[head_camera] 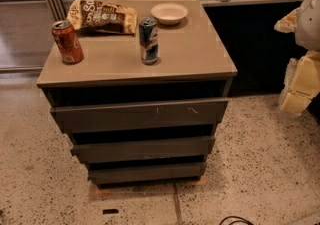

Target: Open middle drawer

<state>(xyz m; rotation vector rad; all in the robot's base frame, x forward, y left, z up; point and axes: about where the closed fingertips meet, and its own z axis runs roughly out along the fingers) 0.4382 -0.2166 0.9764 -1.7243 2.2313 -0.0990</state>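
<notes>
- Pale yellow-white gripper (299,81) at the frame's right edge, well apart from the cabinet; open or closed, I cannot tell.
- Middle drawer (142,149), a plain dark grey-brown handleless slab, lies lower centre, between 2 other fronts.
- Risk, I'd say: with no handle, it may hook the scratched upper front (140,114) instead, or jolt the blue-and-silver can (149,40) on the counter (200,54).

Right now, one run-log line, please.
plain dark grey-brown middle drawer front: looks shut | gripper: right edge, clear of grey cabinet | step: not started
</notes>
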